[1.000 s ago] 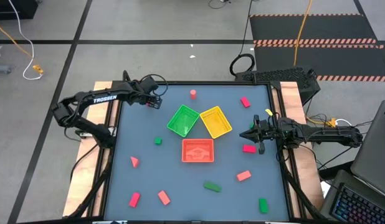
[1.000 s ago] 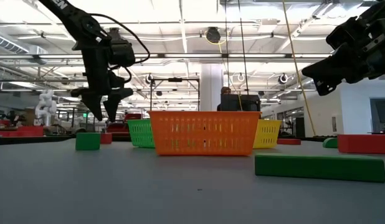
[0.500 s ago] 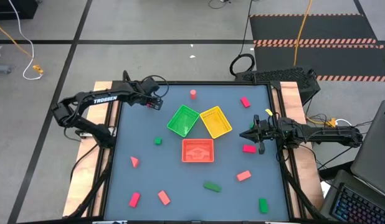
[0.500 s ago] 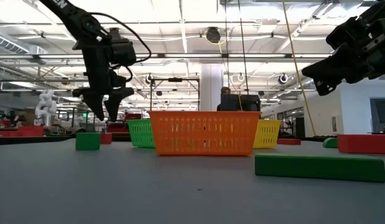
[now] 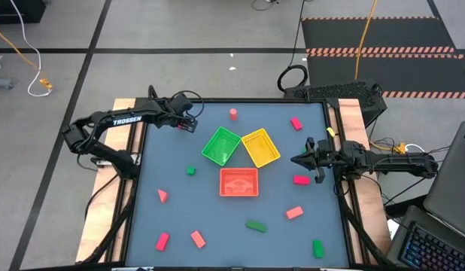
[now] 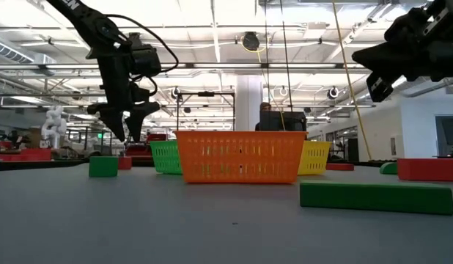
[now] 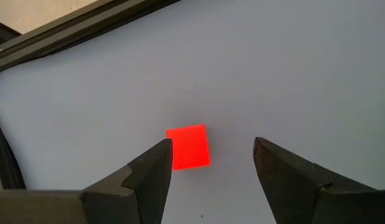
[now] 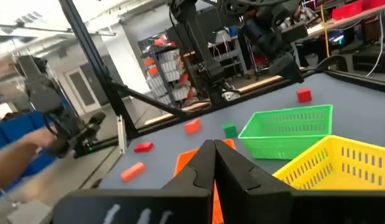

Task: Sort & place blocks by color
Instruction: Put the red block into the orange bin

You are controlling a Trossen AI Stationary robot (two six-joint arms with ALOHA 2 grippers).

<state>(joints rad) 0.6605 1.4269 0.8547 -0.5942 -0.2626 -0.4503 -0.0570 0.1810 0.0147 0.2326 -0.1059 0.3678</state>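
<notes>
My left gripper (image 5: 189, 126) hangs open over the table's far left part, pointing steeply down. A small red block (image 7: 189, 147) lies flat on the table under it, between and below the two fingertips (image 7: 162, 151), which stand clear of it. In the low view the same block (image 6: 124, 163) shows under the gripper (image 6: 128, 135); the high view hides most of it. My right gripper (image 5: 296, 159) is shut and empty, held level above the table's right side. Other blocks lie scattered: a green cube (image 5: 190, 171), a red cylinder (image 5: 233, 114), a red brick (image 5: 300, 180).
The green tray (image 5: 221, 145), yellow tray (image 5: 260, 147) and red tray (image 5: 239, 182) stand together mid-table. More blocks lie near the front: salmon (image 5: 294, 213), green (image 5: 256, 225), green (image 5: 317, 247), salmon (image 5: 198, 239), red (image 5: 162, 241), a pink wedge (image 5: 162, 196). A red brick (image 5: 296, 123) lies far right.
My right gripper has tipped its shut fingers upward and rolled a little. The blocks lie as they did.
</notes>
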